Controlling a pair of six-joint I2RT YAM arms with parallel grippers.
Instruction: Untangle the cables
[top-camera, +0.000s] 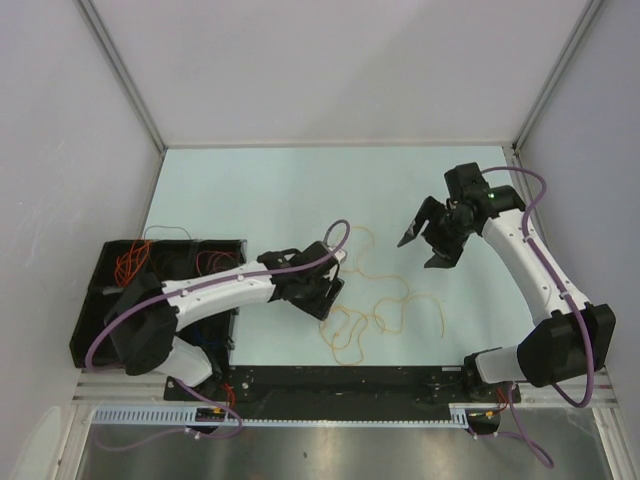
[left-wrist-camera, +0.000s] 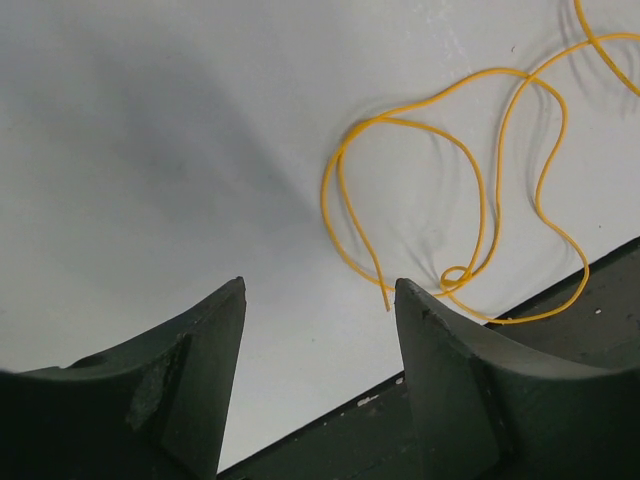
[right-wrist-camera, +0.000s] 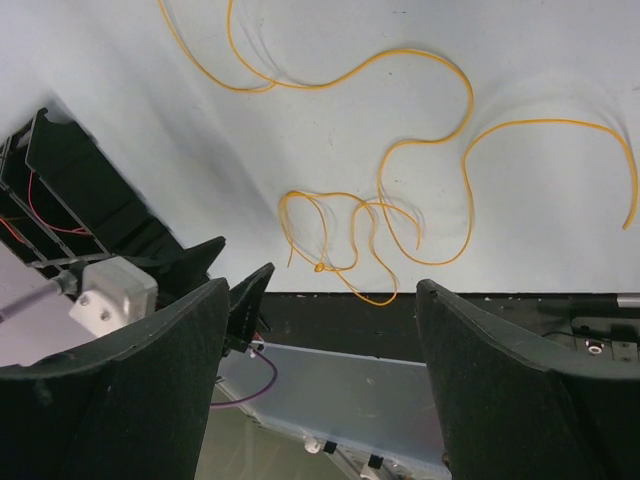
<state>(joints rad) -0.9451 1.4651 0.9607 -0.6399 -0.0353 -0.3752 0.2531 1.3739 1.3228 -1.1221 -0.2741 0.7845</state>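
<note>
Thin yellow-orange cables (top-camera: 380, 312) lie in loose curly loops on the pale table between the arms, reaching onto the black strip at the near edge. My left gripper (top-camera: 330, 290) is open and empty just left of the loops. In the left wrist view (left-wrist-camera: 320, 285) one cable's loose end (left-wrist-camera: 387, 303) lies by the right fingertip, with a loop (left-wrist-camera: 380, 120) beyond. My right gripper (top-camera: 418, 253) is open and empty, raised over the table's right side, apart from the cables. In the right wrist view (right-wrist-camera: 322, 290) the loops (right-wrist-camera: 420, 51) lie ahead of it. More red-orange wires (top-camera: 128, 262) lie in a bin.
A black bin (top-camera: 110, 300) stands at the table's left edge; it also shows in the right wrist view (right-wrist-camera: 70, 200). A black strip (top-camera: 350, 378) runs along the near edge. White walls close in the left, back and right.
</note>
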